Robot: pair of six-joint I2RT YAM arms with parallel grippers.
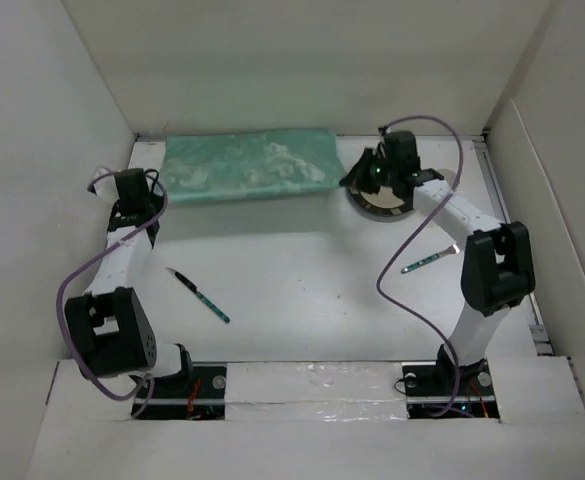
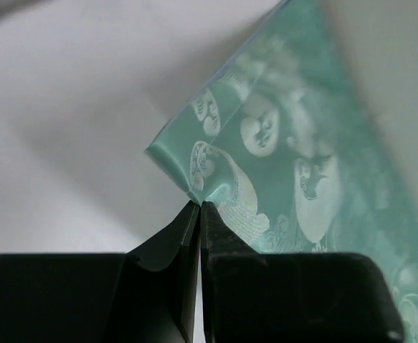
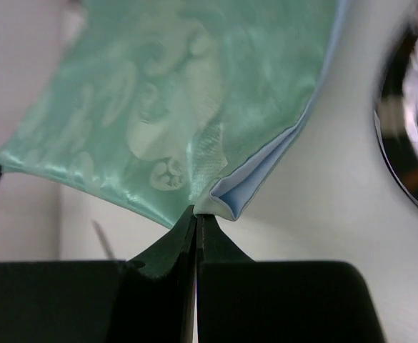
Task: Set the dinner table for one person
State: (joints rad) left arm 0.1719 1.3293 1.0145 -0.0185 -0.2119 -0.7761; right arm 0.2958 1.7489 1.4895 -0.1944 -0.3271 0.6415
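Dinner table (image 1: 302,275) white, upright panels (image 1: 32,150), mint mat (image 1: 247,165)

The worktop (image 1: 302,270) is seen as a large, flat, matte white surface, roughly square, laid level and bordered by upright white panels (image 1: 302,70).

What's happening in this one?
Both arms are on the mint-green cloth mat at the far side of the dinner table: the left gripper is shut on its left near corner, the right gripper on its right one. A plate sits just right of the mat; two utensils lie untouched on the open surface.
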